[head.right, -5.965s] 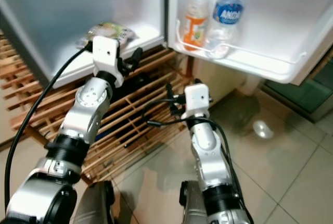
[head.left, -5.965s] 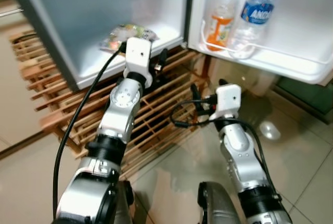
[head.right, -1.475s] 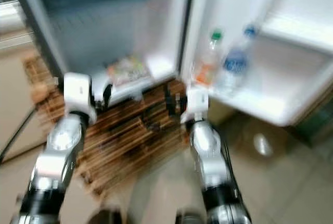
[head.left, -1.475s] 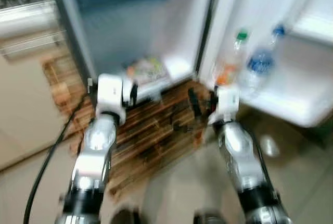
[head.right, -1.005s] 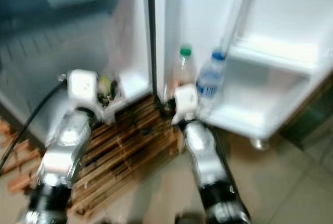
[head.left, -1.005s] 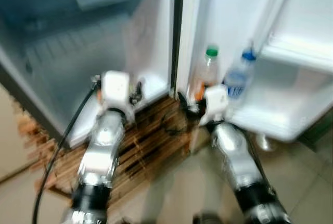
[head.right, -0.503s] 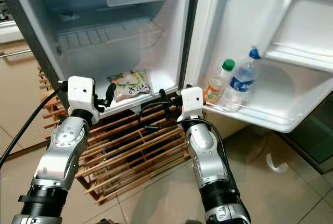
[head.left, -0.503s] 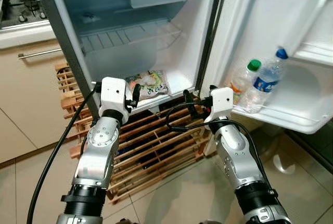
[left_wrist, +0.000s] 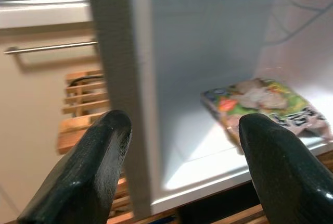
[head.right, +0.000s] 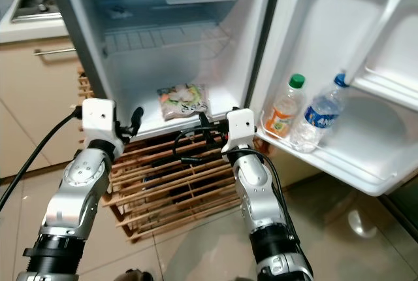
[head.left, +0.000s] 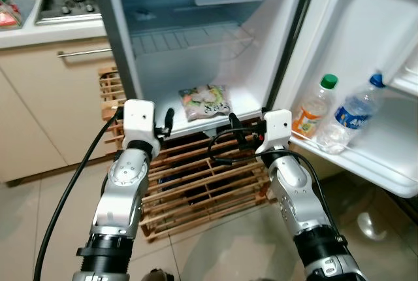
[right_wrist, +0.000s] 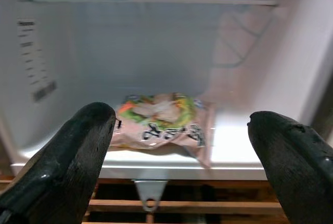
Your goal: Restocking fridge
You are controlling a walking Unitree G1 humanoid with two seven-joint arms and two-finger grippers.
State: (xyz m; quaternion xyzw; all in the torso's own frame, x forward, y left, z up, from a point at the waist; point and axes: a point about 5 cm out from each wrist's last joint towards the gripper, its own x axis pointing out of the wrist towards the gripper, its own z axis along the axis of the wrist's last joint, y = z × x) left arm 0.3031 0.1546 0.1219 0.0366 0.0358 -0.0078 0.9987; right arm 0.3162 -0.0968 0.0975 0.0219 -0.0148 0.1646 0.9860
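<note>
**Fridge open, both pincers empty**

I stand before the open fridge (head.left: pixel 124 65) with my left pincer (left_wrist: pixel 182 172) and right pincer (right_wrist: pixel 177 166) both spread apart and holding nothing, just short of the fridge floor's front edge. A food packet (head.left: pixel 205 101) lies on that floor near the front edge; an orange drink bottle (head.left: pixel 315 108) and a water bottle (head.left: pixel 353 114) stand together in the door shelf (head.left: pixel 366 163). I judge the next item must be fetched; backing off squarely should keep clear of the wooden rack (head.left: pixel 196 183) beneath.
</note>
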